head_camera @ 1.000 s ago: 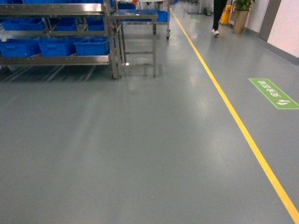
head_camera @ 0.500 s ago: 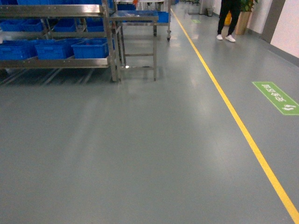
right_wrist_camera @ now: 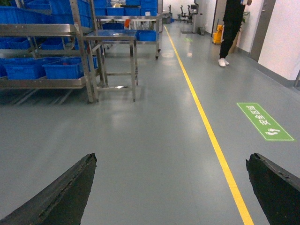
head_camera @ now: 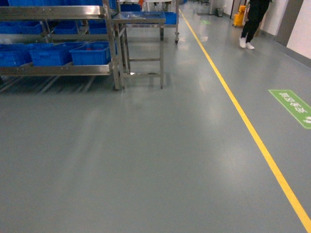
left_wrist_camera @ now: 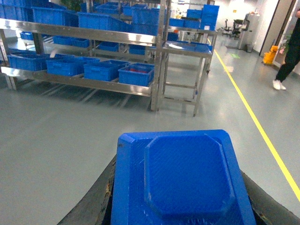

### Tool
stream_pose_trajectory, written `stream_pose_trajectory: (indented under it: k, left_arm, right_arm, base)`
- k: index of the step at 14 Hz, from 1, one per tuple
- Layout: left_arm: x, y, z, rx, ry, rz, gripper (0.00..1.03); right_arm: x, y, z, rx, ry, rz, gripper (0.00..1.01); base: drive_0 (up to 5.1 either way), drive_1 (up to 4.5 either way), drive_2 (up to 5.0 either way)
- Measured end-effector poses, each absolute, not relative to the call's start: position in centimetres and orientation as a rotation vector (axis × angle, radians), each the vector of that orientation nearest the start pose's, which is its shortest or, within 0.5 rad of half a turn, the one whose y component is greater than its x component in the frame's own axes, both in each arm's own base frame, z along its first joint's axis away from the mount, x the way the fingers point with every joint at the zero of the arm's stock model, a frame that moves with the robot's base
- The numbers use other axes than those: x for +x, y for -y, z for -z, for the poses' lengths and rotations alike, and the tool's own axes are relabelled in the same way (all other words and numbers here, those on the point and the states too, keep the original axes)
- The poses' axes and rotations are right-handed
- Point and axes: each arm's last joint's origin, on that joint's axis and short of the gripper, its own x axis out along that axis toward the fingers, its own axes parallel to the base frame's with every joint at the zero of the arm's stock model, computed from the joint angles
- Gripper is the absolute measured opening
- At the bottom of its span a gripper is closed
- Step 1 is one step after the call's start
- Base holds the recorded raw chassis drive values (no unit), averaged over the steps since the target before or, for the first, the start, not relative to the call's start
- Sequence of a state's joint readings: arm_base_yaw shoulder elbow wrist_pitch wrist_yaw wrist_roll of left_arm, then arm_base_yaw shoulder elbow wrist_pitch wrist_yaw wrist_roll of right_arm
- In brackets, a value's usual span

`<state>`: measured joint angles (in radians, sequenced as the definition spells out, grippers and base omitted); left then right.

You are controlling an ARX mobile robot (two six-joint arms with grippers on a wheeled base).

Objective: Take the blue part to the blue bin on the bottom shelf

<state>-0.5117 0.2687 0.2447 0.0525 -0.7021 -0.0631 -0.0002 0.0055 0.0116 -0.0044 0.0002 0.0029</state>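
Both pincers matter: left gripper clamps the dark-blue blocky part, right gripper gapes empty, so drive steadily toward the stainless-steel roller bottom shelf.

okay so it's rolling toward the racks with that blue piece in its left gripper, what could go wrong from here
1. A person is walking in the aisle beyond the yellow line; paths might cross if the base swings right.
2. The blue part sits between the left gripper's fingers; a jolt could shift it.
3. Several similar blue bins crowd the bottom shelf, one holding something red, so it could pick the wrong bin.
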Motion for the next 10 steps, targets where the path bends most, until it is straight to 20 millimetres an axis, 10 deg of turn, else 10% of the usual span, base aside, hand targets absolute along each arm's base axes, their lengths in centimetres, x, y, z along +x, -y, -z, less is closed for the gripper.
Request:
stream_pose_trajectory:
  k: [10]
  left_arm:
    - [9.76, 3.34, -23.05, -0.081, 0.032, -0.190, 0.43]
  right_arm:
    - [9.73, 0.00, -16.67, 0.003, 0.002, 0.000, 0.98]
  base:
    - [0.0, 4.04, -4.0]
